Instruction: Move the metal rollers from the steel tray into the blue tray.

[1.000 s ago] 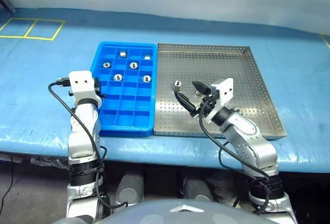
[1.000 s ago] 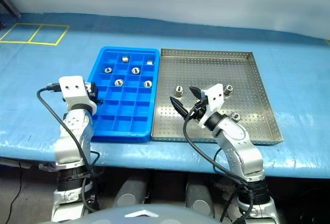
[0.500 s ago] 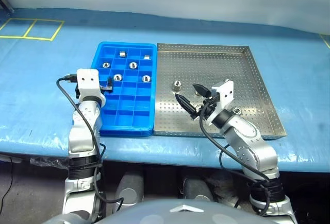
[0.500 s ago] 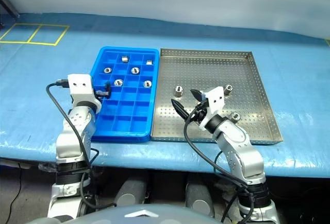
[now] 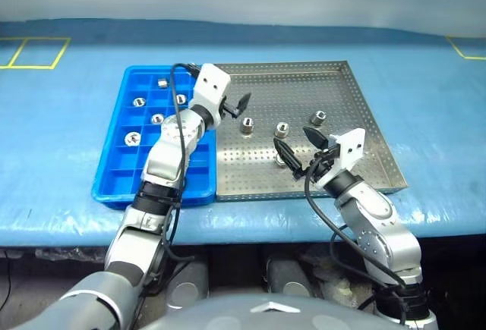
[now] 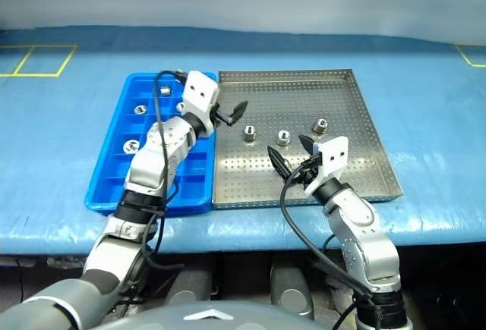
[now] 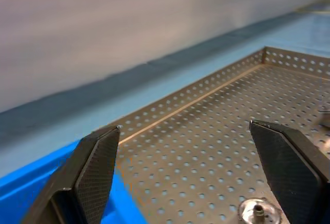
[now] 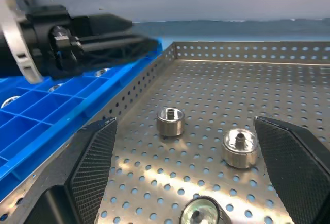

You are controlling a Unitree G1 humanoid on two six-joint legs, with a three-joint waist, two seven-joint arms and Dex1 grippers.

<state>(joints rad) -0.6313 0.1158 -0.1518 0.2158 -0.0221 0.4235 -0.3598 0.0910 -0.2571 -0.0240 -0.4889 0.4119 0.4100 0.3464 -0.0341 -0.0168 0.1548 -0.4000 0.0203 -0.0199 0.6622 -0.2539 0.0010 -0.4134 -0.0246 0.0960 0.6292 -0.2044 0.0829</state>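
A steel tray and a blue tray sit side by side on the blue-covered desk, their long edges touching, the blue one at 9 o'clock from the steel one.

The left hand hangs above the steel tray's left part, just past the seam between the trays, with its two black fingers spread wide and nothing between them. From its wrist view the fingers frame bare perforated floor, and one roller is cut off by the frame edge.

The right hand hovers low over the front middle of the steel tray, its fingers also spread wide and empty.

Three metal rollers stand in the steel tray in a loose row: one just at 4 o'clock from the left hand, one in the middle, one at 3 o'clock from them. A fourth shows in the right wrist view, half cut off, close under the right hand; from the head views that hand hides most of it.

In the blue tray, rollers lie in separate compartments: one at the far end, one nearer, one beside the left arm, one toward the left side. The left arm crosses over the blue tray and covers several compartments, so I cannot tell what lies under it.
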